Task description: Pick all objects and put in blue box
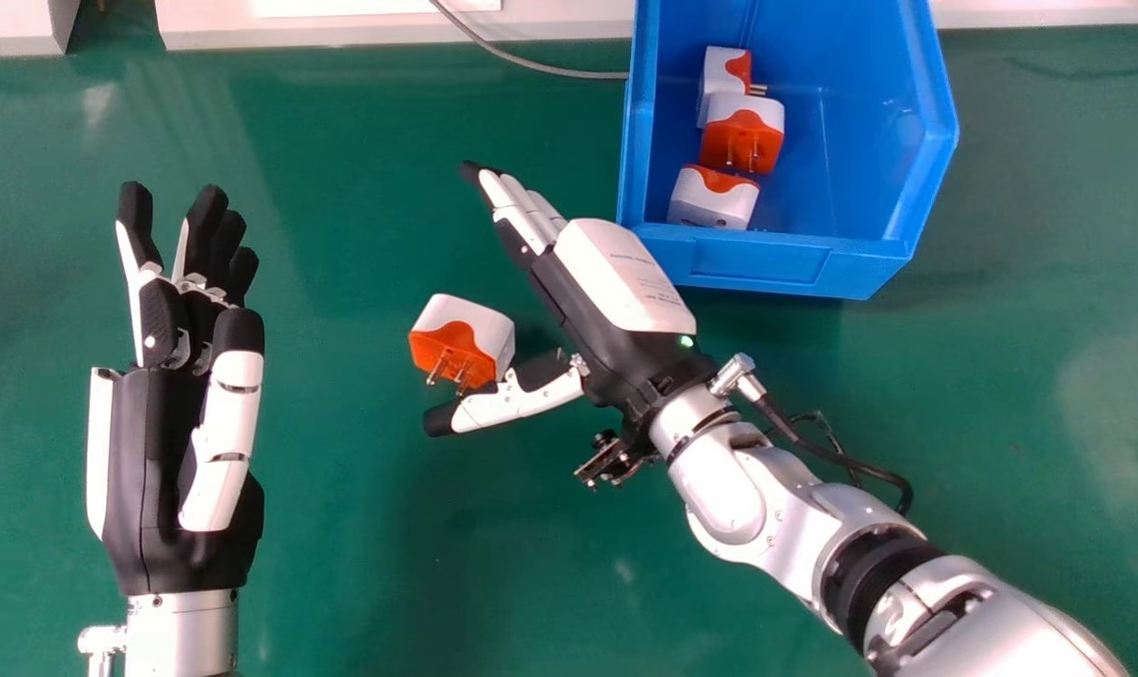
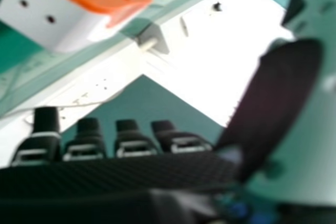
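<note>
Orange-white plug [image 1: 466,340] — beside right hand [image 1: 616,291]; fingers [image 1: 522,212] straight.

I have a wide band of green surface [image 1: 343,489] between my left hand [image 1: 160,451] and the loose plug adapter [image 1: 466,324], room enough to pass; my right hand [image 1: 625,277] stands between that adapter and the blue box [image 1: 766,263], close by the box's near left corner, though I cannot tell whether they touch; its thumb blocks the adapter's near side; my silver right forearm [image 1: 795,517] bars the way diagonally toward the lower right. The box is open above, within raised walls; three adapters [image 1: 715,202] occupy its left part, with room to their right; a grey cable [image 1: 531,65] and a white ledge [image 1: 343,30] lie along the far side.
</note>
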You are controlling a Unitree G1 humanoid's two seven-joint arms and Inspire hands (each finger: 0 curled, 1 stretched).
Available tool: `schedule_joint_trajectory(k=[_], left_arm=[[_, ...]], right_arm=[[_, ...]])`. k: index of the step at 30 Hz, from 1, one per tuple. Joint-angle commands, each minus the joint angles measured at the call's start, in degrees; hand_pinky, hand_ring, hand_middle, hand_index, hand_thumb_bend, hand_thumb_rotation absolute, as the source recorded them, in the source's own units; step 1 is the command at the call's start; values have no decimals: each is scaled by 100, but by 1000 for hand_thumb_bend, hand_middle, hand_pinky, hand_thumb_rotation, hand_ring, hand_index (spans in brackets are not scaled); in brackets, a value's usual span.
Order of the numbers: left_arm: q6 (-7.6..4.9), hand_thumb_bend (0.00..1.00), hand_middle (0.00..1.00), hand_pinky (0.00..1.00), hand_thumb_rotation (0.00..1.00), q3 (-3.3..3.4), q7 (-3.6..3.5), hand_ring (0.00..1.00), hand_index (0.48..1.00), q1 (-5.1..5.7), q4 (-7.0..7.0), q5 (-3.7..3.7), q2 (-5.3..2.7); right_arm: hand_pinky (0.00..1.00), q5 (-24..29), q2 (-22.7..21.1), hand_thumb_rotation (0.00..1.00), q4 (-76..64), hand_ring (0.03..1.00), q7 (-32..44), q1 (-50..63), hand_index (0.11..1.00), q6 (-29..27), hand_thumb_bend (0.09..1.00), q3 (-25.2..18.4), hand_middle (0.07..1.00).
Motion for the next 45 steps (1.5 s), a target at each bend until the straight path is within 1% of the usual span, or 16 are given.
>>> schedule_joint_trajectory(k=[1,3,5,8,14,19,22,26,31,33,35,37,42,45], left_arm=[[-82,342,972,984,622,-4,-6,974,936,25,-107,15,-22],[-80,343,971,984,623,-6,-4,974,936,33,-113,12,-34],[-85,343,971,984,623,-8,28,974,936,37,-116,43,-55],[-95,344,971,982,624,-19,57,973,935,47,-132,77,-73],[-99,344,969,980,624,-31,88,973,935,75,-162,101,-70],[-76,344,967,979,624,-27,74,973,934,99,-192,63,-41],[-84,345,965,977,623,-33,107,973,934,105,-210,102,-54],[-94,345,964,976,622,-49,122,972,933,107,-209,131,-76],[-82,345,963,974,621,-50,139,972,933,123,-239,152,-68],[-63,345,962,974,621,-50,142,971,932,135,-266,148,-60],[-52,345,962,973,620,-51,135,971,932,145,-284,129,-56],[-53,344,962,973,620,-49,134,971,932,147,-286,121,-63],[-64,343,961,972,616,-56,137,970,929,159,-289,140,-75],[-76,342,960,970,612,-45,143,969,928,182,-295,134,-74]], right_arm=[[863,-38,81,442,2,957,-106,-112,981,88,1000,45,976],[861,-75,91,444,16,953,-88,-77,980,159,1000,79,975],[859,-90,86,444,41,952,15,-61,980,242,1000,95,974],[863,-97,108,445,72,952,186,-58,982,367,1000,98,974],[868,-159,235,442,111,957,362,-25,987,568,1000,161,980],[860,-215,321,431,138,963,445,34,995,726,1000,277,988],[854,-295,361,420,174,968,540,12,998,933,1000,392,993],[851,-389,394,419,182,970,527,-20,1000,1091,1000,502,996],[845,-359,454,426,193,971,573,-57,1000,1194,1000,507,997],[844,-357,464,428,194,972,570,-61,1000,1210,1000,508,997],[842,-355,466,428,194,973,567,-63,1000,1217,1000,509,997],[839,-376,473,428,194,973,554,-70,1000,1254,1000,529,998],[839,-378,481,428,201,973,582,-94,1000,1297,1000,537,998],[841,-378,501,429,208,970,599,-118,1000,1329,1000,544,999]])
